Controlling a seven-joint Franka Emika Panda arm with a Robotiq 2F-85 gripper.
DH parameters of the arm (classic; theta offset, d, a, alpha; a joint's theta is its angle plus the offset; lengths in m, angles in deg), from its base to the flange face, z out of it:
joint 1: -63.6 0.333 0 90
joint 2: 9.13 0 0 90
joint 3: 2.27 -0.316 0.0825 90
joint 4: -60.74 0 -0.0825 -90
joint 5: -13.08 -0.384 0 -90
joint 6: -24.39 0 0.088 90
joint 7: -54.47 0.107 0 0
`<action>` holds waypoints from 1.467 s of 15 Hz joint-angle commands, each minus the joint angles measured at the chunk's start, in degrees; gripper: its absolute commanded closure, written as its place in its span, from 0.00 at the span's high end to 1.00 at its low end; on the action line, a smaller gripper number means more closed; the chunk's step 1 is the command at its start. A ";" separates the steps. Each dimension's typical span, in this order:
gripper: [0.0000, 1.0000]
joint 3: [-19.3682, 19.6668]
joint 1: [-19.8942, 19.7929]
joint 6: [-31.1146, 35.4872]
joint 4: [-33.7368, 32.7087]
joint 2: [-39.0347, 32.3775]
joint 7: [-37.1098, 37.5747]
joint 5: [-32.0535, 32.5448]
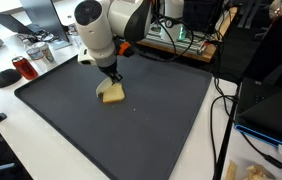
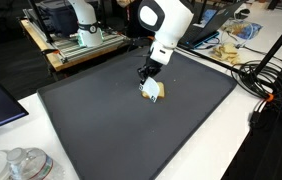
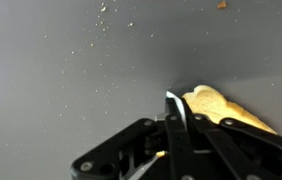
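Observation:
A slice of tan bread (image 1: pixel 111 93) (image 2: pixel 151 91) lies on the dark grey mat (image 1: pixel 166 125) (image 2: pixel 91 130). In the wrist view the bread (image 3: pixel 219 106) sits just right of the fingers. My gripper (image 3: pixel 173 118) (image 1: pixel 111 78) (image 2: pixel 146 76) stands over the slice's edge, pointing down. Its jaws are shut on a thin white blade-like piece (image 3: pixel 171 101) whose pointed tip sticks out past the fingertips and touches the mat beside the bread. How much of the piece lies between the fingers is hidden.
Crumbs (image 3: pixel 101 25) are scattered on the mat. A red can (image 1: pixel 21 68) and clutter stand beyond one mat edge. A clear container (image 2: pixel 26 165) sits at a corner, a bag of bread (image 2: pixel 226 45) and cables (image 1: pixel 221 120) at the side.

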 commanded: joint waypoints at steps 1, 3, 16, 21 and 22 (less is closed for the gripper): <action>0.01 1.50 0.92 0.24 -3.99 -6.84 3.96 3.03; 0.01 2.23 1.85 -0.52 -4.58 -7.11 6.46 4.83; 0.01 1.94 2.16 -3.82 -6.81 -7.13 8.16 6.53; 0.01 0.36 0.24 -3.97 -3.37 -2.01 3.52 4.18; 0.01 0.15 -0.25 -3.66 -2.84 -1.21 2.52 3.92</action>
